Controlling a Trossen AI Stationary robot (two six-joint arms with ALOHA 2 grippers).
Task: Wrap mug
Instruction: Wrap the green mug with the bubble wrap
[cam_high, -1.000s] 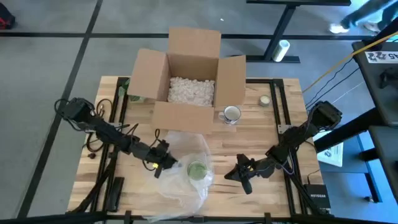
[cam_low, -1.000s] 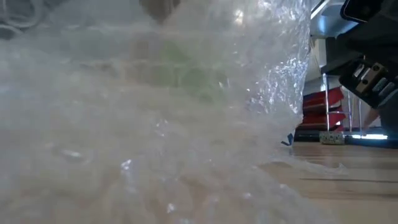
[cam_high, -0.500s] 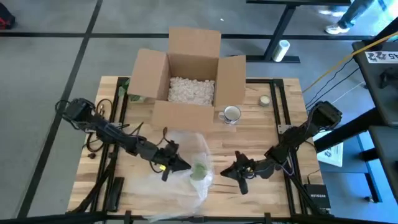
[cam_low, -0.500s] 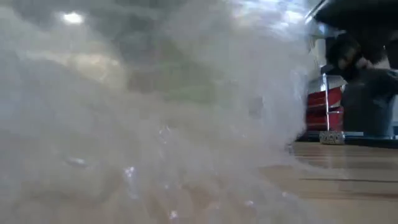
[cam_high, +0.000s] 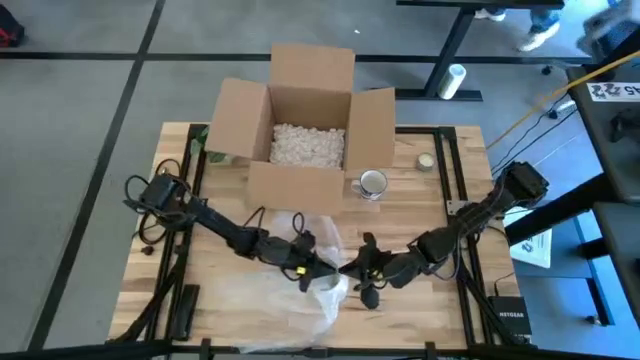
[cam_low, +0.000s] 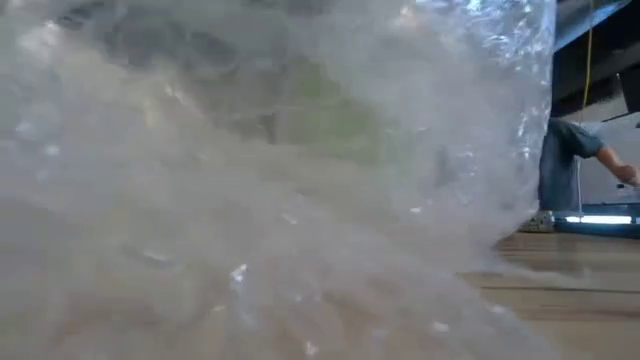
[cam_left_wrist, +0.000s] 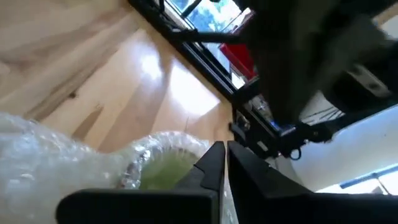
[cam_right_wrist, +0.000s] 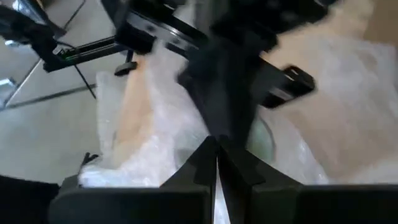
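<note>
A sheet of clear bubble wrap (cam_high: 285, 295) lies on the table's near middle and fills the low view (cam_low: 250, 200). The green mug (cam_left_wrist: 163, 171) shows through the wrap as a green blur; in the high view the wrap and both grippers cover it. My left gripper (cam_high: 318, 272) is shut on the wrap right beside the mug. My right gripper (cam_high: 358, 272), fingers shut (cam_right_wrist: 216, 144), stands tip to tip with it over the wrap's right side. My left gripper pinches a fold of the bubble wrap (cam_left_wrist: 205, 163) between its two fingers, coming in low from the table's left. The wrap is drawn over the green mug, its rest lying on the table. My right gripper is shut at the wrap; whether it touches it, I cannot tell.
An open cardboard box (cam_high: 305, 125) with white packing peanuts (cam_high: 308, 145) stands at the far middle. A second, pale mug (cam_high: 372, 184) stands by its right front corner, with a small round thing (cam_high: 425, 161) farther right. A person (cam_low: 565, 165) shows beyond the table.
My left gripper has gone toward the table's right edge, drawing the wrap's left part over the green mug, which no longer shows from above. My right gripper has gone toward the table's left edge and now meets the left one at the mug.
</note>
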